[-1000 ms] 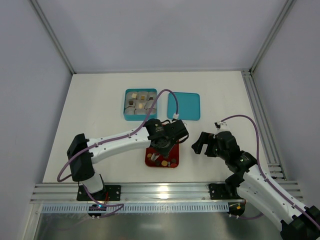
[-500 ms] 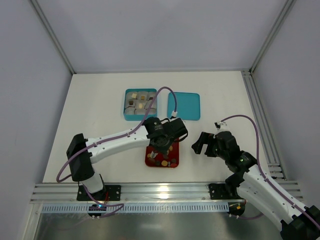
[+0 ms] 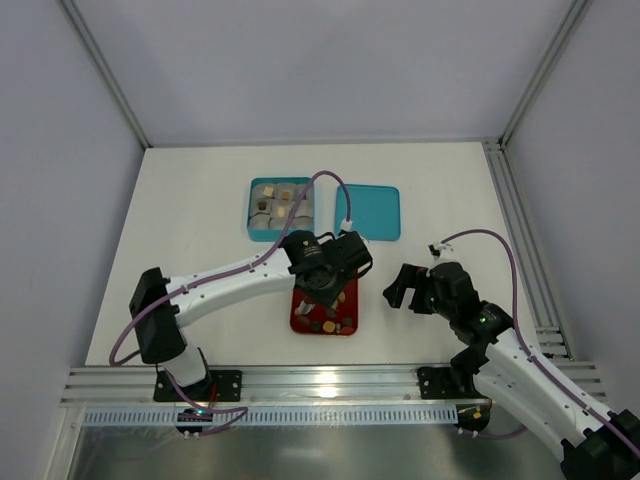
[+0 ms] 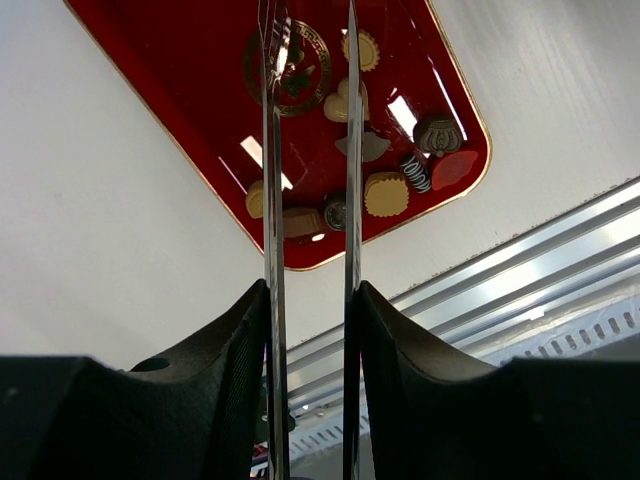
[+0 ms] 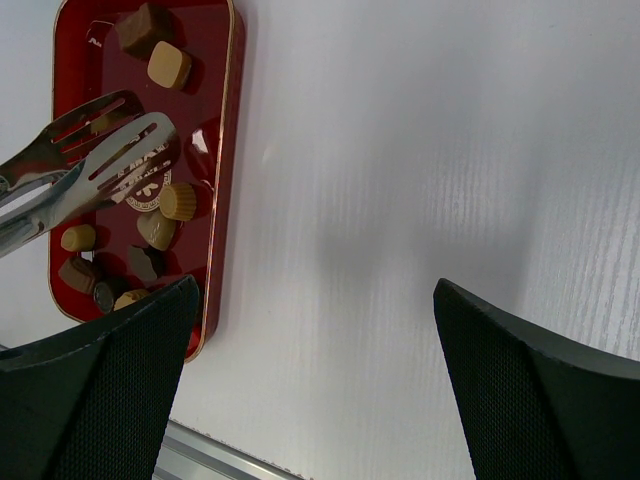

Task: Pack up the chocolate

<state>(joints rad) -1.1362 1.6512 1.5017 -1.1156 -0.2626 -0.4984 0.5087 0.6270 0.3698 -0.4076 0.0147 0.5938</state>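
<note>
Several small chocolates (image 4: 386,193), dark brown, tan and cream, lie in a red tray (image 4: 150,60) near the table's front; they also show in the right wrist view (image 5: 170,65). My left gripper (image 4: 310,300) is shut on metal tongs (image 4: 270,200), whose tips hang over the tray (image 3: 300,322). I see no piece between the tips (image 5: 100,165). My right gripper (image 5: 315,310) is open and empty over bare table just right of the tray (image 5: 215,60). In the top view the left gripper (image 3: 322,283) is above the tray and the right gripper (image 3: 400,288) is beside it.
A teal box (image 3: 251,210) holding paper cups with chocolates stands behind the tray. Its teal lid (image 3: 367,212) lies flat to the box's right. A metal rail (image 3: 320,380) runs along the table's front edge.
My left gripper with the tongs has shifted slightly toward the far side over the tray. The right arm has not moved.
</note>
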